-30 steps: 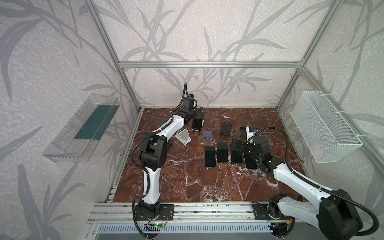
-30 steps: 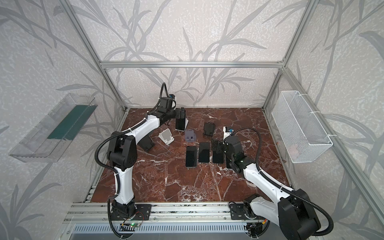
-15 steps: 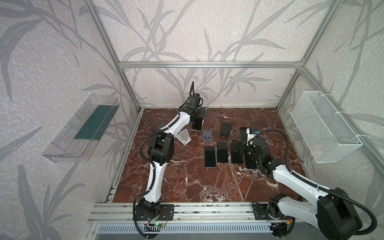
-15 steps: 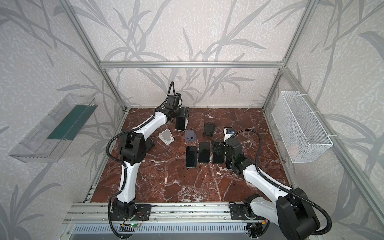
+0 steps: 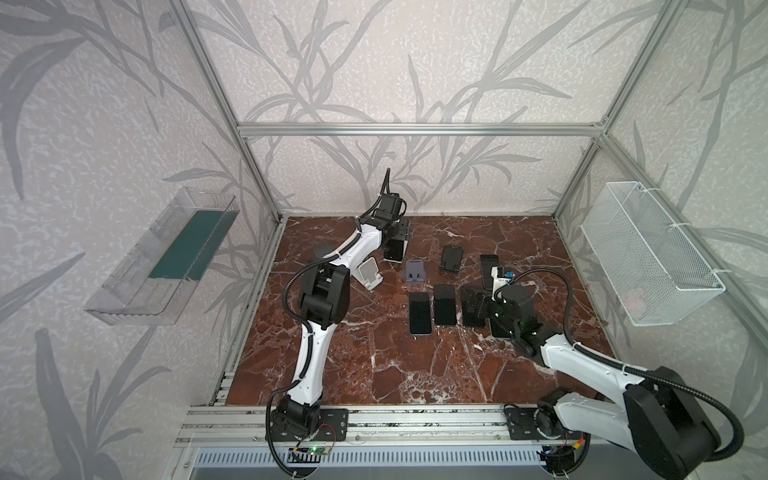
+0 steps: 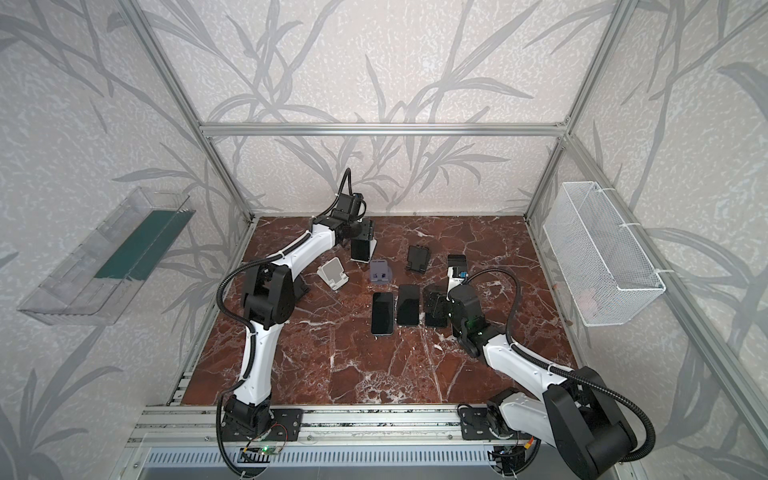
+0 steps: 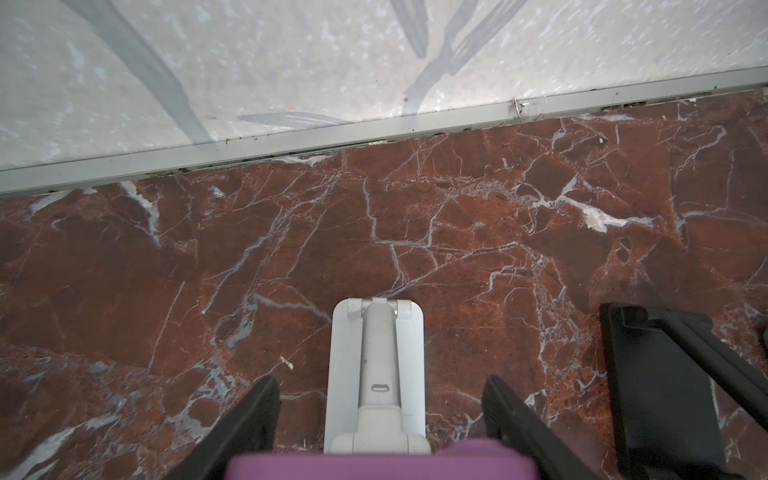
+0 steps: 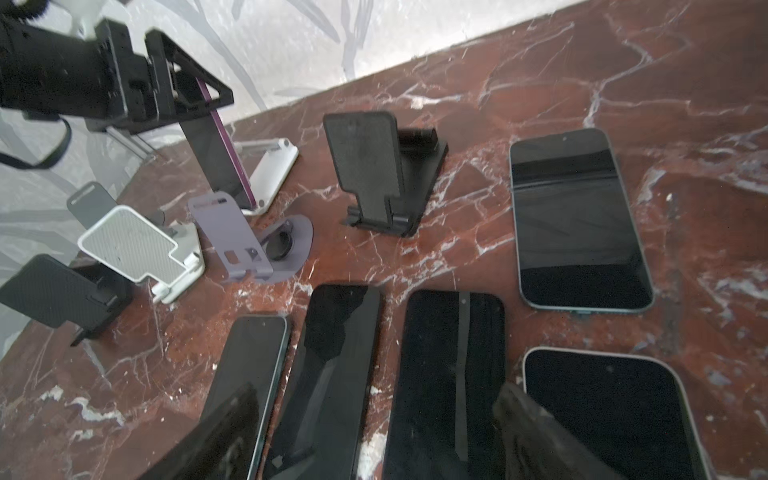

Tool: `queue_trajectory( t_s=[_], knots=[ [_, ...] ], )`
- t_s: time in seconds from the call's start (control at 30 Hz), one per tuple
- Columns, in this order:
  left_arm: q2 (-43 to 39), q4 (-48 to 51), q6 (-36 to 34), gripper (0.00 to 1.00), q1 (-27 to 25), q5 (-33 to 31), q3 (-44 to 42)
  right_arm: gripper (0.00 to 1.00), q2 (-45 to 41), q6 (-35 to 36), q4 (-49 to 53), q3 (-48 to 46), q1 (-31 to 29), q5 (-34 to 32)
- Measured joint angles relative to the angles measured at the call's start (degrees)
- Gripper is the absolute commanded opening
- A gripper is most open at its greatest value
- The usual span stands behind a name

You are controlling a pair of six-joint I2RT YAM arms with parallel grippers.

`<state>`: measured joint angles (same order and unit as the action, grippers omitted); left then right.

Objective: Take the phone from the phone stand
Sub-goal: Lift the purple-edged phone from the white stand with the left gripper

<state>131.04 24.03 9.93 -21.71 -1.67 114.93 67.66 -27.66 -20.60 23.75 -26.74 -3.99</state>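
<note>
The left pincer [image 7: 381, 380] hangs over the top of the phone [image 8: 216, 162], its jaws flanking the purple upper rim on both sides; whether the fingers [image 7: 249, 415] are clenched on that rim or only close beside it I cannot tell, as the contact is hidden; the phone stands nearly upright in the white stand [image 7: 376, 353], near the far edge of the desk [image 5: 374, 374] and toward its far-left corner; around it stand three empty holders, all apart from it: a black stand [image 5: 451, 258] along the far edge toward the middle, a lilac-grey stand [image 5: 415, 274] a little nearer the front, and a second white stand [image 5: 369, 272] just beside the left arm's forearm; two more stands, one grey [image 8: 89, 203] and one black [image 8: 54, 291], sit farther toward the left edge, partly hidden under that arm in both top views; the right pincer [image 8: 376, 392] is released, its jaws apart with nothing between them, hovering low over a row of flat dark phones [image 8: 449, 374] in the middle of the desk, toward the right edge; one teal-rimmed phone [image 8: 577, 220] lies apart from the row, closer to the far edge; a wire basket [image 5: 648, 257] hangs on the right wall and a clear tray [image 5: 162, 253] on the left wall.
</note>
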Motion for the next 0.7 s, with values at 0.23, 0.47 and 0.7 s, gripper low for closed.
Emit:
queue_trajectory(
  t_s=[0.23, 0.47, 0.7],
  knots=[
    [-0.1, -0.1, -0.5, 0.64, -0.3, -0.4, -0.1, 0.89, 1.8, -0.6, -1.2, -0.5, -0.9, -3.2],
    [-3.0, -0.8, -1.2, 0.62, -1.1, -1.4, -3.6, 0.89, 2.7, -1.4, -3.2, -1.1, -2.5, -4.3],
    [-5.9, -0.3, -1.4, 0.6, -1.2, -1.4, -4.5, 0.89, 4.5, -1.3, -3.4, -1.1, -3.5, -5.0]
  ],
)
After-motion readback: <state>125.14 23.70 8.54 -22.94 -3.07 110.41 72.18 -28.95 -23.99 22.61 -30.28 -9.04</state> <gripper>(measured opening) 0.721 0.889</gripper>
